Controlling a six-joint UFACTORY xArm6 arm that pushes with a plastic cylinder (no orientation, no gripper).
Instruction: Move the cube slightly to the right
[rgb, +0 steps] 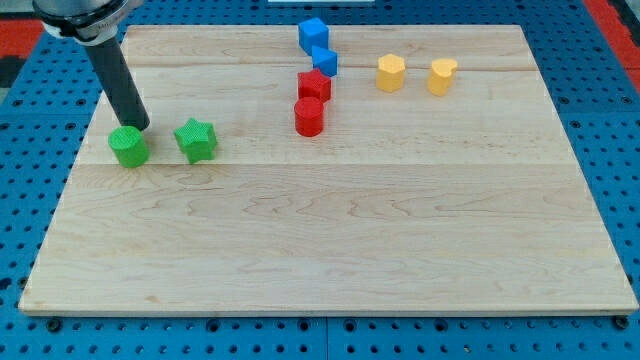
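My dark rod comes down from the view's top left, and my tip (140, 126) rests on the board against the upper right edge of a green block (128, 147) with rounded corners. A green star (196, 140) sits just right of that block, with a small gap between them. Near the top centre are a blue cube (313, 33) and a second blue block (324, 61) touching it from below. A red block (314, 85) sits directly under those. A red cylinder-like block (309, 116) is just below it.
Two yellow blocks lie at the upper right, one hexagon-like (391, 72) and one heart-like (442, 76). The wooden board (330, 250) lies on a blue perforated surface, and the green block is near the board's left edge.
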